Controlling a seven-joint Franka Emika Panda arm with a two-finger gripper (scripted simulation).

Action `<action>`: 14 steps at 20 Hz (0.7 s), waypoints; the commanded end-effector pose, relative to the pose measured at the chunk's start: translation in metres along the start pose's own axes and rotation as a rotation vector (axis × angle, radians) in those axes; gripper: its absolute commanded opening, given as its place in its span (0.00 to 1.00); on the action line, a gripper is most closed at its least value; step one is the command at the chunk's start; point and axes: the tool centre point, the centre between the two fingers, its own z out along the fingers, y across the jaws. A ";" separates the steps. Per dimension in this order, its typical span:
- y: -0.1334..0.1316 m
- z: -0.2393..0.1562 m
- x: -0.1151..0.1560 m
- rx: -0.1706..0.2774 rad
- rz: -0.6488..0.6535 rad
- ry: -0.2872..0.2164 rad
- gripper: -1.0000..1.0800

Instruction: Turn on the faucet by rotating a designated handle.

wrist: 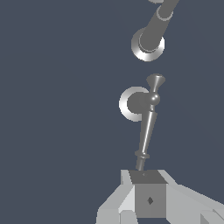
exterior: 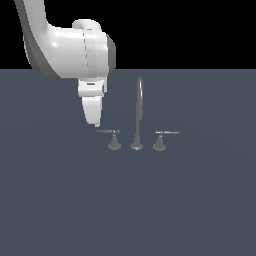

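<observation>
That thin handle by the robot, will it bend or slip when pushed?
Probably not bend: the handle looks like grey metal. It likely swings around its cone base rather than tipping. It's thin and shiny, so the tool might slide off.

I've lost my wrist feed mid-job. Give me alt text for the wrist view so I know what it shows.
The claw sits at the free end of the designated handle, a thin grey lever running away from the camera to its round cone base. Beyond it, the base of the faucet's spout rises out of frame, all on a plain dark blue-grey surface.
</observation>
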 end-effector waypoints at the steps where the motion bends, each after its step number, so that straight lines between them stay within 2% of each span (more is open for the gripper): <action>1: -0.010 0.013 0.007 0.000 0.051 0.003 0.00; 8: -0.027 0.036 0.023 -0.001 0.150 0.006 0.00; 14: -0.032 0.043 0.028 -0.001 0.177 0.006 0.00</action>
